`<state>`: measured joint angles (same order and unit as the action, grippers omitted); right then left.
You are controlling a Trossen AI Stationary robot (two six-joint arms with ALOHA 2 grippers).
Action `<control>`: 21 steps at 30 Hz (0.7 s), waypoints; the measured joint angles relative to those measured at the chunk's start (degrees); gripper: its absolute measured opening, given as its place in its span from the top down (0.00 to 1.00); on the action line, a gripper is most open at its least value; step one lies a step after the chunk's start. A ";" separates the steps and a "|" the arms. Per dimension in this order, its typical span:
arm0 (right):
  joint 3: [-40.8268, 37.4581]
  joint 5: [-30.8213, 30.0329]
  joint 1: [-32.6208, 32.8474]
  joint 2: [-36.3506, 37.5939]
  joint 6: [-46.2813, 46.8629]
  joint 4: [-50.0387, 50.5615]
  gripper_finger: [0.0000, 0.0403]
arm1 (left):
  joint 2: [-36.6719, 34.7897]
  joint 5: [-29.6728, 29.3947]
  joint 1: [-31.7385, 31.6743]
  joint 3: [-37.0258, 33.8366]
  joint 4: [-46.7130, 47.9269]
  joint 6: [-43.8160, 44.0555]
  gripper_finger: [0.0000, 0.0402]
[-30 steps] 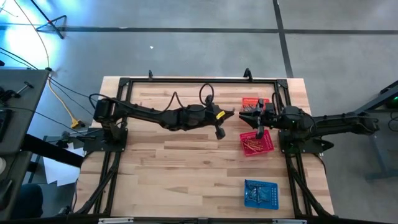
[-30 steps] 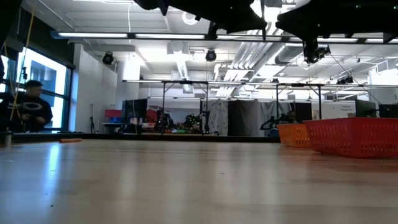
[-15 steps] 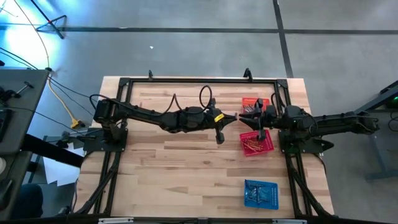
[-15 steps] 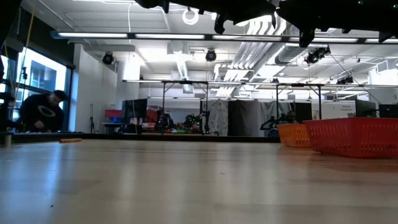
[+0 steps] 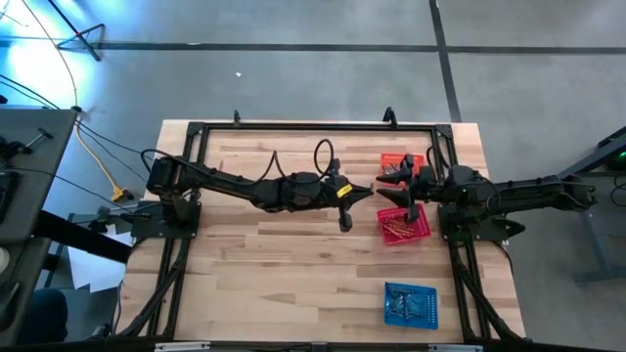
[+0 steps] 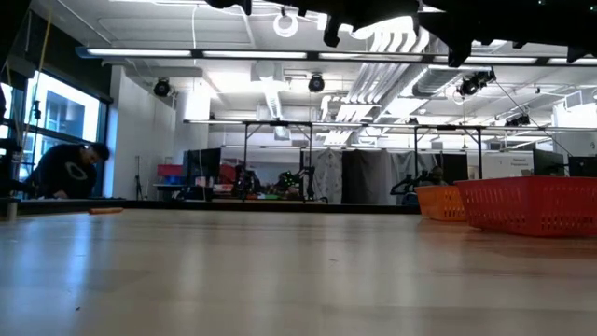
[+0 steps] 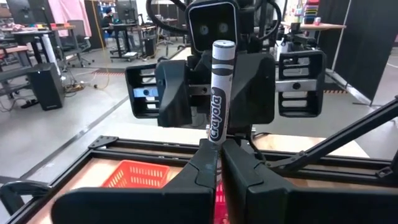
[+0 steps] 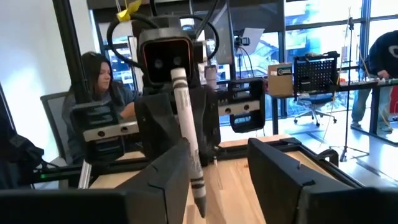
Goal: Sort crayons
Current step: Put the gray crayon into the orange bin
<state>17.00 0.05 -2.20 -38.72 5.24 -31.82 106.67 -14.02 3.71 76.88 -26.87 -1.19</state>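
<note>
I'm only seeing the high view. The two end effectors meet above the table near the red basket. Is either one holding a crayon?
Observer: Yes. In the left wrist view, the left end effector is shut on a grey crayon that stands up out of its grip.
Operator: And the right one?
Observer: The right end effector is open. In its wrist view the crayon runs close beside one finger, with a clear gap to the other.
Operator: Any marking on the crayon?
Observer: Its wrapper reads Crayola along its length, in the left wrist view.
</note>
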 joint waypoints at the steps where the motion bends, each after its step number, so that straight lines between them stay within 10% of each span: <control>1: 0.17 0.00 0.00 -0.01 0.38 0.08 0.61 | 0.00 -0.02 0.11 0.00 -0.01 0.37 1.00; 21: 9.90 2.47 0.00 -13.38 0.29 0.74 0.61 | 0.00 -0.09 0.08 0.00 0.51 0.46 1.00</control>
<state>26.90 2.52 -2.20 -52.10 5.53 -31.08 106.67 -14.11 3.79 76.88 -26.36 -0.73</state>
